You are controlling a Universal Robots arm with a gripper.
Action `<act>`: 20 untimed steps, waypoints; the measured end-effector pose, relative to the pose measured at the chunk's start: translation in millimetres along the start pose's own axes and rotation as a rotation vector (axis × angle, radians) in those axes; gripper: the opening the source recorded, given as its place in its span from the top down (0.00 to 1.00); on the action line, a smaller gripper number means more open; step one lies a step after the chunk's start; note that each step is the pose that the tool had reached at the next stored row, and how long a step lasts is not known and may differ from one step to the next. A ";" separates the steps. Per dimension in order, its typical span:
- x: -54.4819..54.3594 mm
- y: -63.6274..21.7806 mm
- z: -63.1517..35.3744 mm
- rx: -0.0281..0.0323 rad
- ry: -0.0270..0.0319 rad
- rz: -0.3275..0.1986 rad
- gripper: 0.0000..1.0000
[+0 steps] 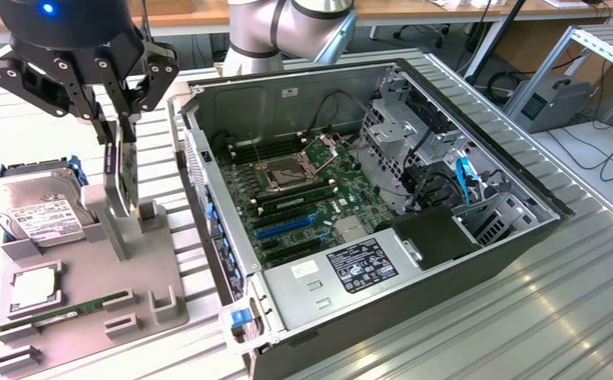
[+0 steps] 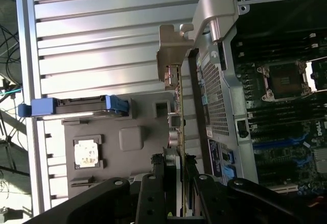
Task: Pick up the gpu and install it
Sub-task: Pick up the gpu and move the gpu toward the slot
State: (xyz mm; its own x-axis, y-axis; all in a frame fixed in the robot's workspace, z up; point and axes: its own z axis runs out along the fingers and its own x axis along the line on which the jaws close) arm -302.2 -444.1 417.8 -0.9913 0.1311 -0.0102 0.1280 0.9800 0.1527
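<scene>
My claw [image 1: 119, 119] grips the gpu [image 1: 125, 174], upright beside the computer case [image 1: 391, 198]. Pickup appears under way; installation in the case not yet done.

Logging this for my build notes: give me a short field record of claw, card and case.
claw: closed on the gpu
gpu: upright on edge at the grey holder tray
hard drive: resting on the tray
memory stick: lying in the tray
computer case: open, on its side, gpu not installed
</scene>
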 end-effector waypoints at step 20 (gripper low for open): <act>-7.3 1.0 -0.6 0.0000 0.0000 0.000 0.73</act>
State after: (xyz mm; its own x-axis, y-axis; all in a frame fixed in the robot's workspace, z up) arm -294.9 -444.2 418.6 -0.9913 0.1311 -0.0101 0.1281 0.9800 0.1526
